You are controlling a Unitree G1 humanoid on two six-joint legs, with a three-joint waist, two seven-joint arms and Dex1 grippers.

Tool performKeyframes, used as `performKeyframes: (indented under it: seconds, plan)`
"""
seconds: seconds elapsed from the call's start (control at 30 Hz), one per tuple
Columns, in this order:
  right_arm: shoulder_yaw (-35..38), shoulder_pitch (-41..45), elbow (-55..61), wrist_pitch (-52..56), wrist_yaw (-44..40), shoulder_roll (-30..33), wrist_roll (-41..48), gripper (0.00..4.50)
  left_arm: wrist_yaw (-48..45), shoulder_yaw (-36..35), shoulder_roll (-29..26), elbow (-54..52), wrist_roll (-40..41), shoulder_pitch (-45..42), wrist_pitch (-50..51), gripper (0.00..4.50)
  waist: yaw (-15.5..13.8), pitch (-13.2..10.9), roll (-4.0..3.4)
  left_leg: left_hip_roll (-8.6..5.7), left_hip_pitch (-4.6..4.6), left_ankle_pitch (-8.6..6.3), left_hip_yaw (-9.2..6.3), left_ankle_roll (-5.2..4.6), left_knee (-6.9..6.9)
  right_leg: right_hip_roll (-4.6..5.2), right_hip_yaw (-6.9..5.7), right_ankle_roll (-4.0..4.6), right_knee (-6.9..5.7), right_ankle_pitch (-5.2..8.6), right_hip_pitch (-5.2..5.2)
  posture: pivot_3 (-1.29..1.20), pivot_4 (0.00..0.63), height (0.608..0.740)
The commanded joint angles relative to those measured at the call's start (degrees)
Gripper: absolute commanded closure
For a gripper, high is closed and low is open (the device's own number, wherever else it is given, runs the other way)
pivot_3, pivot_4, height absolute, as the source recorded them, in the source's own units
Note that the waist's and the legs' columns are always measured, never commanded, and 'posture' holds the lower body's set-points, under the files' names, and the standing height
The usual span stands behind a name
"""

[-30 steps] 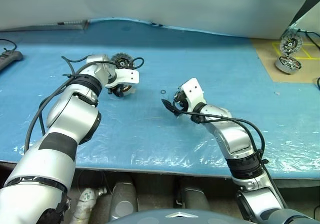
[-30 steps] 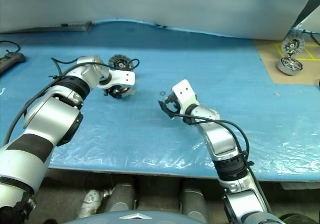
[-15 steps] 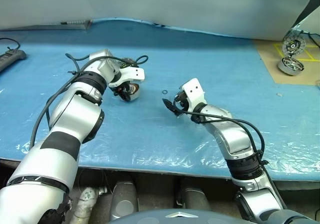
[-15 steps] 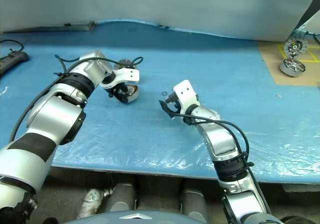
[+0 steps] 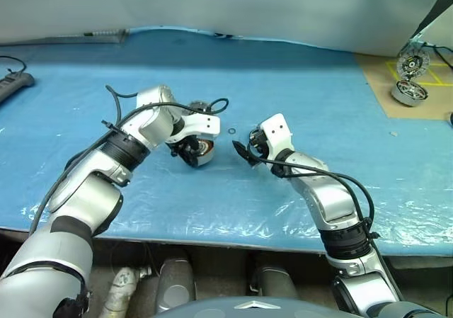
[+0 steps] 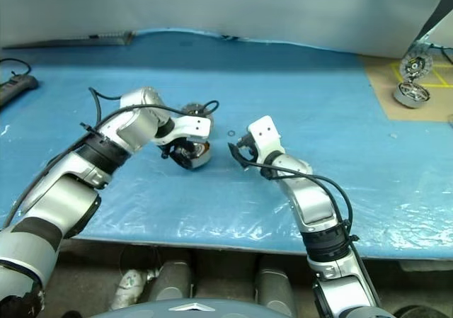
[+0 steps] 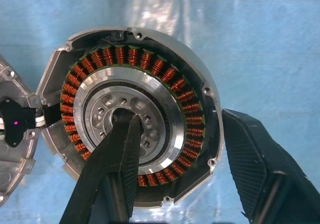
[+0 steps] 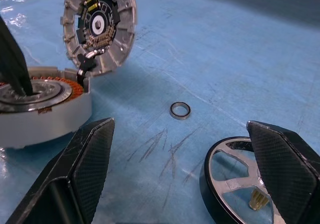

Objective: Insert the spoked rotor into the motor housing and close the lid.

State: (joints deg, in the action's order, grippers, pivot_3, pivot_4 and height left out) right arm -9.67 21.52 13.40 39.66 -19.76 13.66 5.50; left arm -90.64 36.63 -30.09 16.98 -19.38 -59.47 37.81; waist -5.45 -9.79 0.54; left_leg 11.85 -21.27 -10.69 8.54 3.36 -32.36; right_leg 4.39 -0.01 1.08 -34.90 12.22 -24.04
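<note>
On blue sheet — left jaws grip motor housing point(image 7: 135, 119), lid point(image 8: 99, 28) open.

Your head cameras look down over the blue table point(image 5: 297, 84) from behind; your wrist cameras sit close, both catching the motor housing point(image 7: 135, 119).

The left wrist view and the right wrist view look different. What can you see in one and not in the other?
The left wrist view looks straight down into the motor housing, with its full ring of copper windings and one finger of the left end effector in the centre hole. The right wrist view alone has the spoked rotor and a small metal ring. Both share the housing, the lid and the blue table cover.
</note>
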Motion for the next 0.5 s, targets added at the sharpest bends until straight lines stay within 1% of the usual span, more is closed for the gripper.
performKeyframes:
  seconds: [0.03, 0.13, 0.3, 0.37, 0.5]
  plan:
    - [0.7, 0.0, 2.2, -1.3, 0.3, -0.3, 0.2, 0.00, -1.9, 3.8, -1.6, -6.2, 3.1, 3.5, 5.5, 2.36, 0.0, 0.0, -0.04, 0.00, 0.01, 0.00, 0.01, 0.00, 0.01, 0.00, 0.00, 0.00, 0.02, 0.00, 0.00, 0.00, 0.150, 0.740]
    - [0.9, 0.0, 2.0, -1.5, 0.2, -0.1, 0.2, 0.00, -1.9, 4.8, -2.8, -10.6, 4.1, 4.3, 9.3, 2.36, 0.1, 0.0, -0.08, 0.00, 0.03, 0.00, 0.02, 0.01, 0.07, -0.01, 0.01, 0.00, 0.06, 0.00, 0.01, 0.00, 0.150, 0.740]
    - [0.9, 0.5, 1.4, -1.8, 0.2, -0.1, 0.1, 0.00, -1.3, 5.1, -2.8, -12.2, 4.1, 3.9, 12.5, 2.36, 0.2, 0.0, -0.15, -0.01, 0.04, 0.00, 0.02, 0.01, 0.11, -0.02, 0.00, 0.01, 0.09, 0.02, 0.01, 0.00, 0.150, 0.740]
    - [1.0, 0.8, 1.1, -2.1, 0.1, -0.1, 0.1, 0.00, -0.6, 5.1, -2.2, -11.7, 4.1, 3.5, 13.1, 1.66, 0.2, 0.1, -0.19, -0.01, 0.05, 0.00, 0.03, 0.01, 0.11, -0.02, 0.01, 0.01, 0.09, 0.02, 0.01, 0.00, 0.150, 0.740]
    - [1.1, 0.9, 0.9, -2.3, 0.1, 0.0, 0.0, 0.00, 0.5, 4.4, -1.2, -11.0, 5.2, 1.8, 13.5, 0.49, 0.1, 0.0, -0.29, -0.02, 0.04, 0.00, 0.02, 0.01, 0.10, -0.02, 0.01, 0.01, 0.10, 0.02, 0.02, 0.00, 0.150, 0.740]
